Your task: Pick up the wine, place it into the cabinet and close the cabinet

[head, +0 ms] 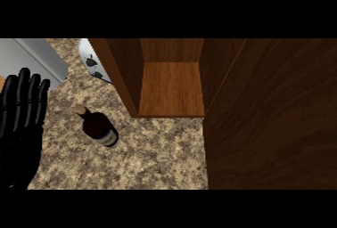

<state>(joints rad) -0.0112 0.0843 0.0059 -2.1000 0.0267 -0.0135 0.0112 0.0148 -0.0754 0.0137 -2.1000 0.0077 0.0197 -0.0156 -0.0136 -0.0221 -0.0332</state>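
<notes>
Head view shows the cabinet [171,87] open, its door [273,116] swung wide at right. On the counter [158,160] stands the wine [100,127], untouched, just left of the cabinet. The left hand [23,111] rests open, holding nothing. Grasp the bottle's body, keeping it upright.

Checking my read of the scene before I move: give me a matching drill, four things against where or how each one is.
Things:
1. wine bottle
2. cabinet
3. left hand
4. toaster

Places or states:
A. open, shelf bare
B. far on the counter, left of the cabinet
C. upright on the granite counter
D. fingers straight, at the view's left edge

Pairs: 1-C, 2-A, 3-D, 4-B
</notes>
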